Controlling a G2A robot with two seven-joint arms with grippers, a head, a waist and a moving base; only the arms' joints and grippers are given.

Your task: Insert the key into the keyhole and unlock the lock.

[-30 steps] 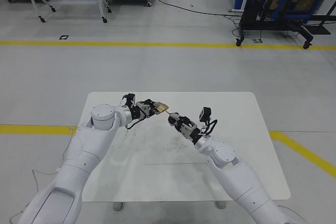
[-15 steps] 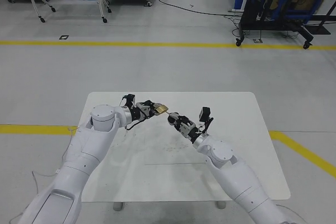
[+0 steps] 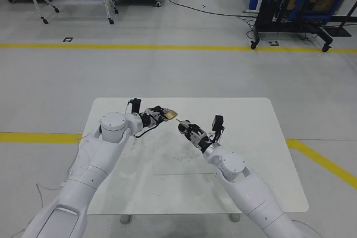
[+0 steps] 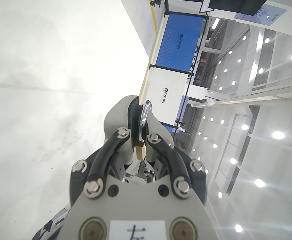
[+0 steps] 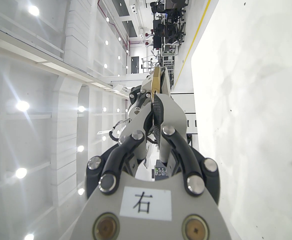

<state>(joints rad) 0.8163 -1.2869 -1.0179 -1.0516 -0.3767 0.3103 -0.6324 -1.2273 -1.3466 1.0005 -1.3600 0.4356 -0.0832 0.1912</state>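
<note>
- Left pincer [image 3: 162,114] is, as we see it, clamped on the brass padlock [image 3: 171,113] with its silver steel shackle, up off the white table [image 3: 250,125].
- Between its fingers [image 4: 116,121] we see the shackle [image 4: 146,109] by the tips and a brass corner nearer the palm.
- Our right pincer [image 3: 184,125] is pressed together on the slim metal key [image 3: 178,121], which points at the padlock just ahead; we cannot tell whether they touch.
- From the right wrist, we see the keyhole [image 5: 155,91] facing this pincer [image 5: 156,104], just beyond its fingertips.
</note>
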